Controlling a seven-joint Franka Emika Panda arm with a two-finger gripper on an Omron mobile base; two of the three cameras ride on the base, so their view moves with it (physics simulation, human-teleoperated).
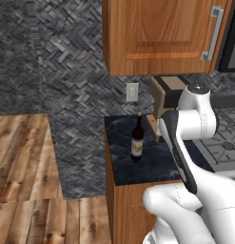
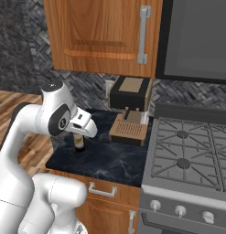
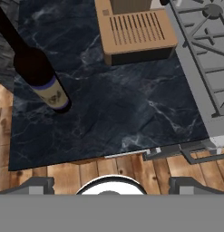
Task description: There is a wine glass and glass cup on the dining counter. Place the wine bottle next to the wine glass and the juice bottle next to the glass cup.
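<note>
Left base view: the wine bottle (image 1: 137, 138) stands upright on the kitchen counter (image 1: 123, 164), left of the coffee machine (image 1: 162, 102)

Right base view: it stands just behind the arm's wrist

Hand view: the gripper (image 3: 109, 185) is spread wide, empty; the bottle lies up-left of it, holding dark wine

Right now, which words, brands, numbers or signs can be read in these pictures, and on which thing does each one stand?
Wine bottle label: pale with a dark mark and purple bands, too blurred to read.
Coffee machine: no text to be seen.
Stove knobs: no markings can be read.
Nothing here reads as a word or a number.
</note>
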